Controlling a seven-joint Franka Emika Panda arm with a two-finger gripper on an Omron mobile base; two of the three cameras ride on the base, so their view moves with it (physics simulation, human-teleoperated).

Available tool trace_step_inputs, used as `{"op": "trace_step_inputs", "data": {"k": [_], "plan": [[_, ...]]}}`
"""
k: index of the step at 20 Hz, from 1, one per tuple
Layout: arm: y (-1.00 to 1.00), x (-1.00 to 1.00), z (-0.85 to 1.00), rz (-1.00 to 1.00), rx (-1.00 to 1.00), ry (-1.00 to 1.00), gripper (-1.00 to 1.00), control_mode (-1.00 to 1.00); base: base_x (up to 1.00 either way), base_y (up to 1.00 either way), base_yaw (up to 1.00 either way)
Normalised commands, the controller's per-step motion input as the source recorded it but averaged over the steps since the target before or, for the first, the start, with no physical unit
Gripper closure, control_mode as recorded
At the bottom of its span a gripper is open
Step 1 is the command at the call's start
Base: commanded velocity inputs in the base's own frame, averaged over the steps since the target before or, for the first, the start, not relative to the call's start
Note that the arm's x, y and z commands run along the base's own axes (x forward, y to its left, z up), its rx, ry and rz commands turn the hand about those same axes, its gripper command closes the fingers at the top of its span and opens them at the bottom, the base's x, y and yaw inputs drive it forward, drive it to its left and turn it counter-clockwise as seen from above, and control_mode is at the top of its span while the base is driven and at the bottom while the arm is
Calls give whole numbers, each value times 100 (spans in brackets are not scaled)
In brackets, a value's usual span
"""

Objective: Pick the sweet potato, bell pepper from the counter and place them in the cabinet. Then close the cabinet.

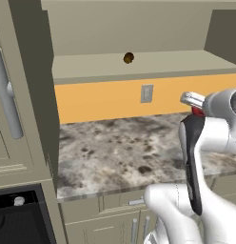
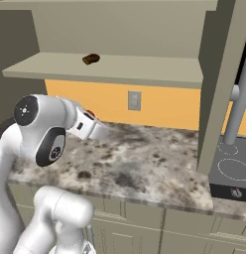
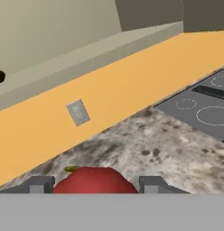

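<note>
Claw (image 3: 95, 184): closed on the bell pepper (image 3: 93, 181), above the counter (image 1: 115, 147).
Sweet potato (image 1: 128, 58): in the cabinet (image 1: 139, 64), at 12 o'clock.

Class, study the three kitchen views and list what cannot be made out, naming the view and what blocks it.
- Bell pepper: lower part hidden behind the gripper's own grey body in the hand view; in the right base view just a red sliver behind the arm.
- End effector: hand view leaves it unclear whether its fingers touch the pepper.
- Sweet potato: too small on the cabinet shelf for surface detail.
</note>
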Motion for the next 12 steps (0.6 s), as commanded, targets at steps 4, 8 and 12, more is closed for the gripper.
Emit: {"op": "trace_step_inputs", "data": {"k": [4,8,12], "plan": [[0,-54,100,0,-1,4,100,-100,0,0,0],[0,1,85,-1,-1,-11,100,-100,0,0,0],[0,57,55,-1,0,-3,100,-100,0,0,0]]}}
